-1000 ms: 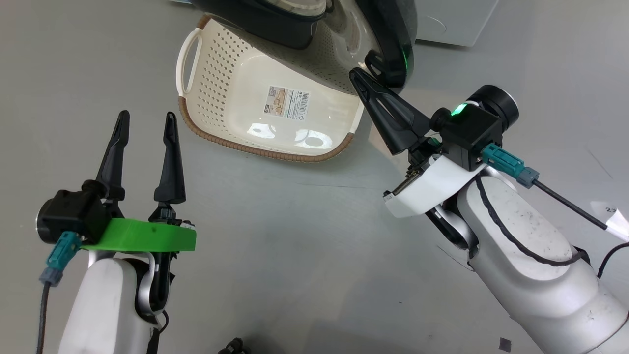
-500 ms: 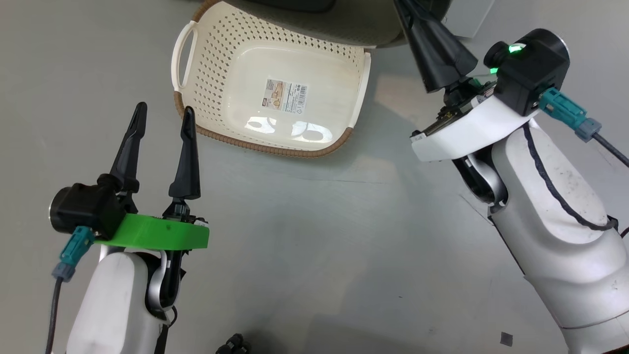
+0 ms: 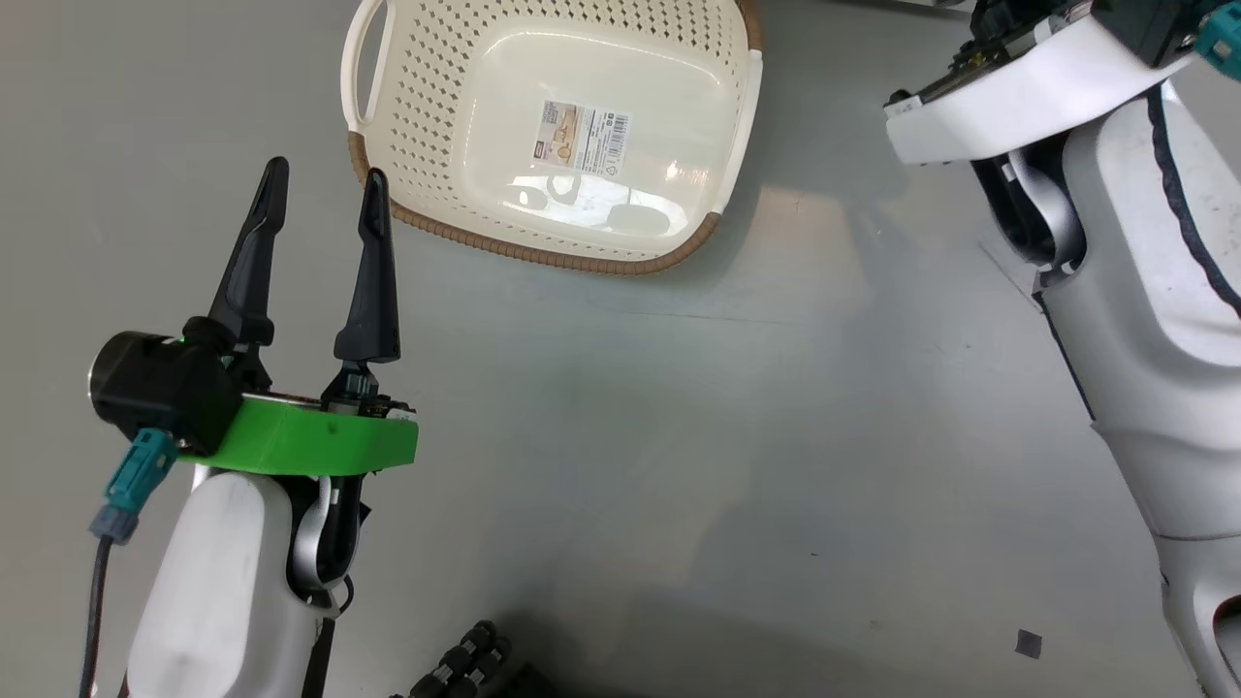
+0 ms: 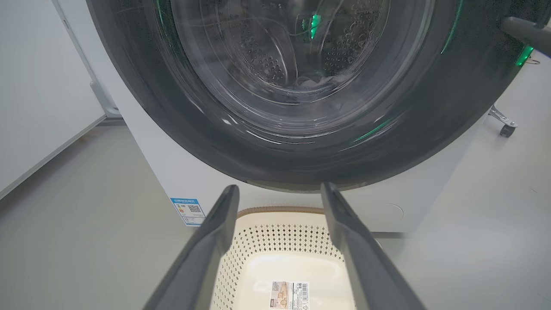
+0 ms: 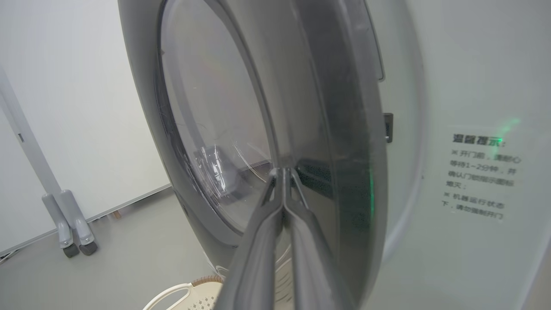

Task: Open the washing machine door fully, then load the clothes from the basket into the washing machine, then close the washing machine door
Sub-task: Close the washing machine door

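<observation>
Nearest, the left gripper (image 3: 325, 176) hangs spread wide and empty, tips just short of the empty basket (image 3: 436, 107). Beyond, the right gripper (image 5: 284, 172) is pinched together on nothing, tips at the inner edge of the washing machine door (image 5: 344, 129), which stands upright and ajar, outer face toward the robot, close to the front of the washing machine (image 5: 456, 77). Round, it has no long axis. Glossy, rigid and probably heavy on its hinge, it looks best pushed at the rim, not the glass bowl (image 4: 280, 64).
</observation>
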Robot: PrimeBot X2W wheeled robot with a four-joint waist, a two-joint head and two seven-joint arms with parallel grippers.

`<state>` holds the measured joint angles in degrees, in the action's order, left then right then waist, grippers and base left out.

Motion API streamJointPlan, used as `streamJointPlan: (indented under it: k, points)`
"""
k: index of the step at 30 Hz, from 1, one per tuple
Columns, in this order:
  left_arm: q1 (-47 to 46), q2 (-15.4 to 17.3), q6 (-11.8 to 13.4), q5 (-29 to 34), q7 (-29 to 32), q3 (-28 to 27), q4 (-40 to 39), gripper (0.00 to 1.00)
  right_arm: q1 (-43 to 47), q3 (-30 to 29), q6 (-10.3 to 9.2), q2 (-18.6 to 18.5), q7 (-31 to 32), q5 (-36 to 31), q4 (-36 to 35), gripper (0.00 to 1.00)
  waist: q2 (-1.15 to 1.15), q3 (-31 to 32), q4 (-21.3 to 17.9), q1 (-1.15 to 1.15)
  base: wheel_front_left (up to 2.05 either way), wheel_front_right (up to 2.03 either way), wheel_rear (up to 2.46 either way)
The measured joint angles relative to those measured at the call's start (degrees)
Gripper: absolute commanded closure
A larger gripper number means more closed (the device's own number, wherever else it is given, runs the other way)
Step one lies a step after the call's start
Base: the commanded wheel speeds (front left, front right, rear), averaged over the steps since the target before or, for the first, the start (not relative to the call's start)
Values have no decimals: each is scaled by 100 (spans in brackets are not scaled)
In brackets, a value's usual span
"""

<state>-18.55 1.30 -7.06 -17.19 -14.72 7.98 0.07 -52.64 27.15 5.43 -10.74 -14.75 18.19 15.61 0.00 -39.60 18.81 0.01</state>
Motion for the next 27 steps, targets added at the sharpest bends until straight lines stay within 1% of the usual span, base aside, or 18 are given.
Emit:
streamJointPlan:
  k: [3,6,11,15,20,21,24,27]
  points:
    - [-126,-3,-1,-8,0,133,-53,0,-254,-83,1,-34,-1,-75,97,100,0,-140,61,0,0,0,0]
    - [-170,-7,-3,-118,0,146,-74,0,-385,-145,3,-46,-3,-78,178,100,0,-225,124,0,0,0,0]
    - [-174,-8,-4,-127,0,130,-81,0,-623,-244,7,-37,-8,-111,320,100,0,-347,230,0,0,0,0]
    - [-176,-10,-4,-154,0,121,-82,0,-731,-387,49,-4,-8,-111,399,100,0,-392,298,0,0,0,0]
    - [-176,-11,-4,-207,0,149,-87,0,-885,-412,62,29,-8,-159,552,100,0,-413,336,0,0,0,0]
    - [-176,-12,-4,-207,0,154,-87,0,-910,-414,96,33,-8,-170,580,100,0,-415,339,0,0,0,0]
    - [-176,-12,-4,-207,0,155,-85,0,-924,-430,107,49,-19,-177,622,100,0,-414,339,0,0,0,0]
    - [-176,-13,-4,-207,0,134,-76,0,-929,-461,107,129,-23,-183,692,100,0,-404,326,0,0,0,0]
